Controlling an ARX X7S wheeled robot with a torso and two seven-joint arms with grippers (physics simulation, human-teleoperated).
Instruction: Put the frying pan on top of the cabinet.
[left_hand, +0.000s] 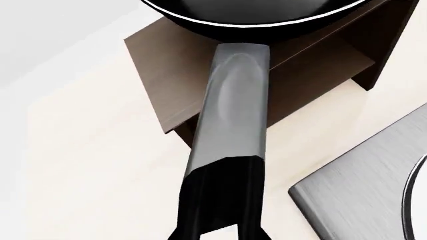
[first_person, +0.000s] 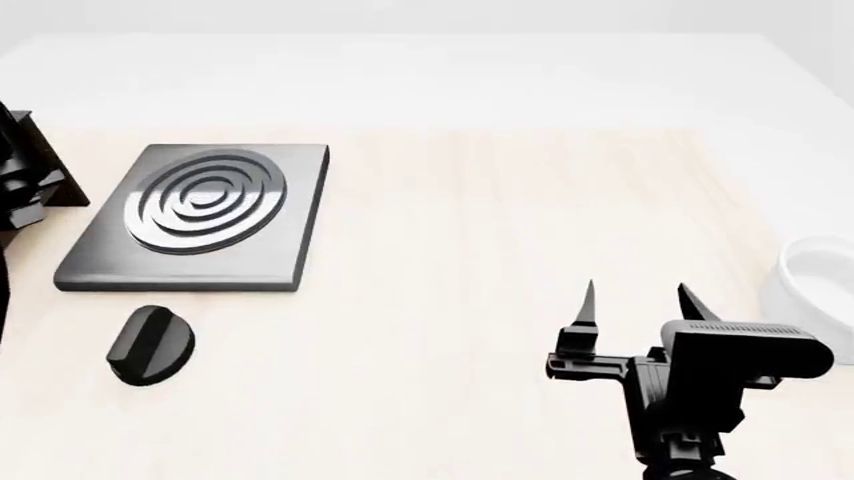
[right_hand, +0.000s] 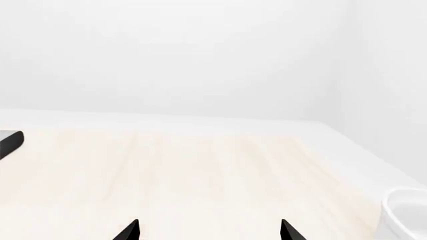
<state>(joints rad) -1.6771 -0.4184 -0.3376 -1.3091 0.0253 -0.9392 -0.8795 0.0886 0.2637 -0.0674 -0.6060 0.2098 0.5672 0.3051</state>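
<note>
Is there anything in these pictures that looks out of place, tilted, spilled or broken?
Nothing looks spilled or broken. The frying pan hangs over the cabinet, with the left gripper on its handle; whether it touches the top I cannot tell. The hotplate, a black knob and the white bowl sit in order on the table.

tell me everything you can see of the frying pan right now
Only the left wrist view shows the frying pan. Its round black bowl is cut off by the picture's edge; a thin pale line runs along its rim. A long, glossy, dark grey handle runs from the bowl down into the black fingers of the left end effector, which is shut on its end. The bowl appears over the dark brown cabinet; whether it touches the top cannot be told. The handle's end hole is hidden.
</note>
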